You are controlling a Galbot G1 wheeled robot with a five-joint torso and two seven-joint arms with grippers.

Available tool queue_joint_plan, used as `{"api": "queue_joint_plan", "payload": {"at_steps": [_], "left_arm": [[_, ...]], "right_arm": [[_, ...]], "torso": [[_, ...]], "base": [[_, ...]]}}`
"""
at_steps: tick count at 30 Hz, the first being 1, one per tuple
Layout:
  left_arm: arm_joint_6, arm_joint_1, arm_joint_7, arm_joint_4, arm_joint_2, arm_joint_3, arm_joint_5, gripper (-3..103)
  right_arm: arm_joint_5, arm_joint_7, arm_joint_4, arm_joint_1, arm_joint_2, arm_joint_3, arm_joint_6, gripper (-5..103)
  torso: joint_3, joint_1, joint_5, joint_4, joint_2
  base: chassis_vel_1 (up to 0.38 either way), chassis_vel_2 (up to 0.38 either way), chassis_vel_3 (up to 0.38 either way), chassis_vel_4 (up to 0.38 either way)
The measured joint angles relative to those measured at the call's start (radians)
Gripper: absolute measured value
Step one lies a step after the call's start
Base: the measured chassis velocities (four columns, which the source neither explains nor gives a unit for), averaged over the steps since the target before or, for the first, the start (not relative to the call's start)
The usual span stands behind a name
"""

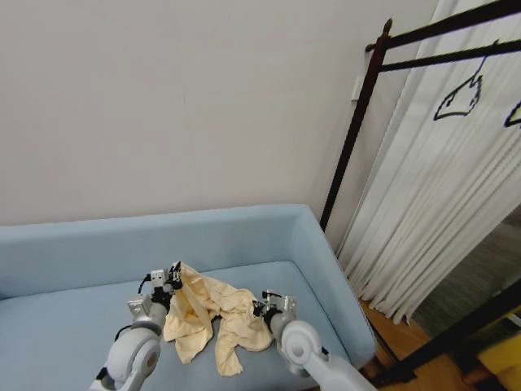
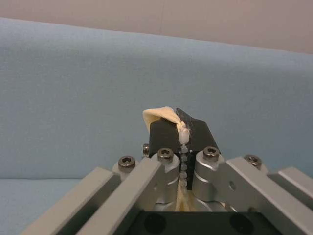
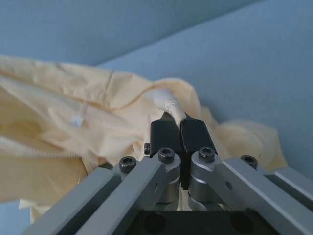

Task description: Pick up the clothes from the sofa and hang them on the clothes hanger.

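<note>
**Head view.** A pale yellow garment [image 1: 213, 316] lies crumpled on the seat of the light-blue sofa [image 1: 89, 244], at lower centre of the frame. The left gripper [image 1: 173, 275] meets the cloth's upper left edge, where a corner stands raised. The right gripper [image 1: 262, 306] meets its right edge. A dark clothes rack [image 1: 356, 122] stands at upper right before a white curtain [image 1: 423, 220], and a black hanger [image 1: 461, 99] hangs from its rail.

**Left wrist view.** The left gripper's black fingers [image 2: 164, 137] are clamped together on a fold of the garment (a thin strip shows between the pads). The sofa backrest is behind.

**Right wrist view.** The right gripper's fingers [image 3: 195, 134] are pressed together, pinching a rolled hem. The rest of the garment spreads over the seat.
</note>
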Motion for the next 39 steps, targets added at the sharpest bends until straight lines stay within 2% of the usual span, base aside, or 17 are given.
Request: {"api": "queue_joint_plan", "payload": {"at_steps": [6, 10, 11, 16, 17, 22, 23, 28, 34, 37, 39], "left_arm": [[-0.004, -0.002, 0.001, -0.007, 0.021, -0.006, -0.013, 1], [-0.029, -0.033, 0.007, -0.029, 0.057, -0.015, -0.056, 1], [-0.029, -0.033, 0.007, -0.029, 0.057, -0.015, -0.056, 1], [-0.077, -0.142, 0.007, -0.062, 0.195, -0.047, -0.183, 1], [-0.077, -0.142, 0.007, -0.062, 0.195, -0.047, -0.183, 1], [-0.07, -0.3, 0.005, -0.049, 0.338, -0.082, -0.34, 1], [-0.07, -0.3, 0.005, -0.049, 0.338, -0.082, -0.34, 1], [-0.049, -0.458, 0.004, 0.01, 0.437, -0.077, -0.444, 1], [-0.026, -0.584, 0.008, 0.056, 0.475, -0.056, -0.527, 1], [-0.014, -0.641, 0.046, 0.074, 0.49, -0.048, -0.59, 1], [-0.009, -0.656, 0.095, 0.079, 0.502, -0.048, -0.627, 1]], "right_arm": [[-0.036, -0.016, 0.028, 0.104, -0.044, 0.03, 0.001, 0], [-0.025, -0.05, 0.058, 0.218, -0.124, 0.047, -0.008, 0], [-0.025, -0.05, 0.058, 0.218, -0.124, 0.047, -0.008, 0], [-0.011, -0.138, 0.083, 0.352, -0.234, 0.064, -0.037, 0], [-0.011, -0.138, 0.083, 0.352, -0.234, 0.064, -0.037, 0], [-0.01, -0.209, 0.079, 0.455, -0.291, 0.071, -0.058, 0], [-0.01, -0.209, 0.079, 0.455, -0.291, 0.071, -0.058, 0], [0.002, -0.236, 0.05, 0.609, -0.301, 0.072, -0.063, 0], [0.021, -0.257, 0.03, 0.733, -0.304, 0.07, -0.073, 0], [0.038, -0.278, 0.021, 0.789, -0.306, 0.069, -0.085, 0], [0.042, -0.306, 0.013, 0.819, -0.314, 0.066, -0.091, 0]], "torso": [[0.0, 0.0, 0.0001, 0.0002, 0.0], [0.0, 0.0, -0.0004, 0.0, 0.0], [0.0, 0.0, -0.0004, 0.0, 0.0], [0.0, 0.0, 0.0, -0.0001, 0.0], [0.0, 0.0, 0.0, -0.0001, 0.0], [0.0, 0.0, 0.0001, -0.0002, 0.0], [0.0, 0.0, 0.0001, -0.0002, 0.0], [0.0, 0.0, -0.0002, 0.0003, 0.0], [0.0, 0.0, -0.0003, 0.0, 0.0], [0.0, 0.0, -0.0001, 0.0, 0.0], [0.0, 0.0, -0.0001, 0.0, 0.0]], "base": [[0.0, 0.0, 0.0, 0.0], [0.0, 0.0, 0.0, 0.0], [0.0, 0.0, 0.0, 0.0], [0.0, 0.0, 0.0, 0.0], [0.0, 0.0, 0.0, 0.0], [0.0, 0.0, 0.0, 0.0], [0.0, 0.0, 0.0, 0.0], [0.0, 0.0, 0.0, 0.0], [0.0, 0.0, 0.0, 0.0], [0.0, 0.0, 0.0, 0.0], [0.0, 0.0, 0.0, 0.0]]}}
